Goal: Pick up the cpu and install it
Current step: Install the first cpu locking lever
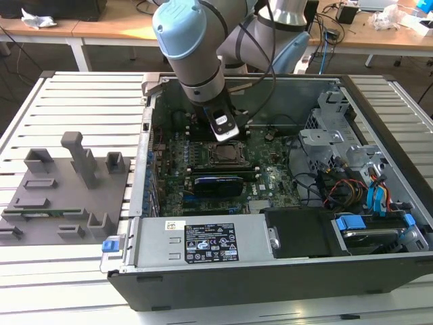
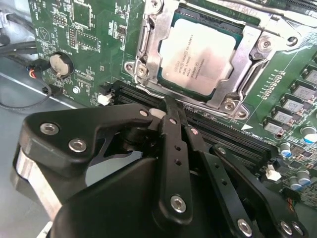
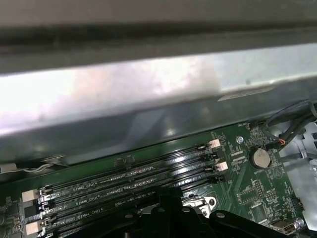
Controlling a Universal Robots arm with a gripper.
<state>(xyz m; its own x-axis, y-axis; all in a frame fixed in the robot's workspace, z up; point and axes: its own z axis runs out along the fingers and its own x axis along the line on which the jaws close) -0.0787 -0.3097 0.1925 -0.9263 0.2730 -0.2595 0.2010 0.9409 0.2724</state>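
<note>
— Inside the metal socket frame (image 2: 163, 49), second wrist view: one silvery square cpu (image 2: 200, 55) seated?
— Yes. Black gripper (image 2: 171, 106) fingers pressed together just beside it; first wrist view shows four memory slots (image 3: 133, 176).

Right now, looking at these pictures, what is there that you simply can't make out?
- Whether the cpu is fully seated in its socket frame: in the second wrist view the frame's metal bracket covers its edges.
- The gripper: its own black linkage hides the fingertips there.
- The memory slots: cut off at the picture's edge and by the gripper in the first wrist view.
</note>
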